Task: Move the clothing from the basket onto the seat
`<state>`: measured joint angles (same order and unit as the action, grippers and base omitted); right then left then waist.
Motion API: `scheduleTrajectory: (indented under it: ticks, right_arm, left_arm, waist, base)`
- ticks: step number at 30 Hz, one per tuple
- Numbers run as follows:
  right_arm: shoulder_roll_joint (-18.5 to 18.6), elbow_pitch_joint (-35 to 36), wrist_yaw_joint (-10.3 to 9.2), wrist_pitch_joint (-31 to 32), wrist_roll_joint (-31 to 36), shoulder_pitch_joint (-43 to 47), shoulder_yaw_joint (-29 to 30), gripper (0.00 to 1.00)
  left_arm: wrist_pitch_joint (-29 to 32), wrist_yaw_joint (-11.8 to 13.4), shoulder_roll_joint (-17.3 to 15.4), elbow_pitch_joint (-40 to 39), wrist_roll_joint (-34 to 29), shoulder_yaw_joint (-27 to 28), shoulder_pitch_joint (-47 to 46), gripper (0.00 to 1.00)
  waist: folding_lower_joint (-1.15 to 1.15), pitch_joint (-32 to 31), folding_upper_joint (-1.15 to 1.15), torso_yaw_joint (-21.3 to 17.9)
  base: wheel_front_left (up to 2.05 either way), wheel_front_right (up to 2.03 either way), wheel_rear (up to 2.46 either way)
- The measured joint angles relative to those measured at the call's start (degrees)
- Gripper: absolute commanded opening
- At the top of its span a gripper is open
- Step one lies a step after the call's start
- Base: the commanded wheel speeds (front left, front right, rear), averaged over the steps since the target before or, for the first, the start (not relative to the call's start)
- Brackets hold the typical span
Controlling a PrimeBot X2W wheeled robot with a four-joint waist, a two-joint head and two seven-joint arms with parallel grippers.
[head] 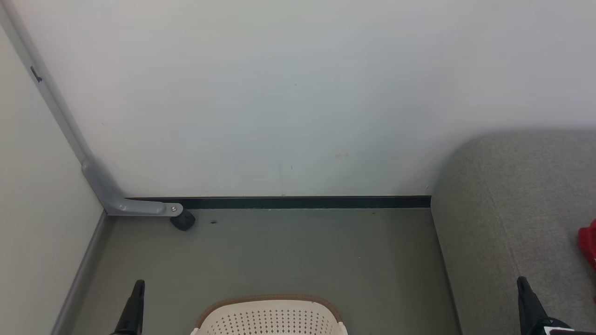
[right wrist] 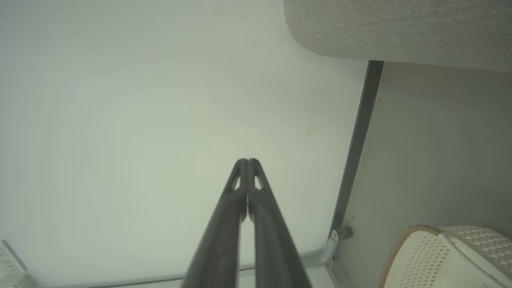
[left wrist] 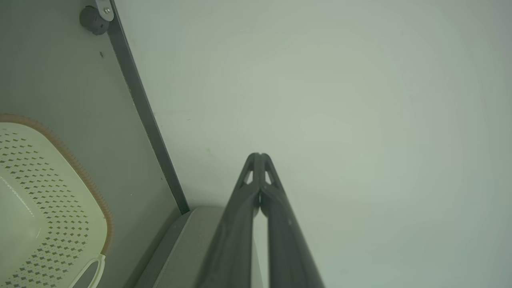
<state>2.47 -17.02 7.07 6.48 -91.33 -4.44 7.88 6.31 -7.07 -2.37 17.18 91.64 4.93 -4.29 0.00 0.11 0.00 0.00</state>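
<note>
- Head view showed the basket (head: 270,318) at the bottom edge, on the smooth grey floor (head: 279,251): cream plastic with rows of small round holes, a brown rim and rounded corners.
- The seat (head: 512,209) stood to its right, a grey woven cushion with a rounded edge and a faint seam.
- The clothing (head: 587,244), soft bright red fabric, lay on the seat, mostly cut off by the picture's right edge.
- The left gripper (left wrist: 259,155) had its long dark fingers pressed together on nothing; the right gripper (right wrist: 247,161) was the same.
</note>
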Motion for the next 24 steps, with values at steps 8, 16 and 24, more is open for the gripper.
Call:
scheduleTrajectory:
  ticks: [8,16,24]
  right_arm:
    - [0.00,0.00,0.00,0.00,0.00,0.00,0.00,0.00]
    - [0.00,0.00,-0.01,0.00,0.00,0.00,-0.01,0.00]
    - [0.00,0.00,0.00,0.00,-0.01,0.00,-0.01,0.00]
  left_arm:
    - [0.08,0.00,0.01,0.00,0.01,0.00,0.00,0.00]
    - [0.15,0.00,0.02,-0.01,0.01,0.00,0.00,0.00]
    - [0.15,0.00,0.02,-0.01,0.01,0.00,0.00,0.00]
  waist:
    - [0.00,0.00,0.00,0.00]
    - [0.00,0.00,0.00,0.00]
    - [0.00,0.00,0.00,0.00]
  base:
    - [0.00,0.00,0.00]
    - [0.00,0.00,0.00]
    - [0.00,0.00,0.00]
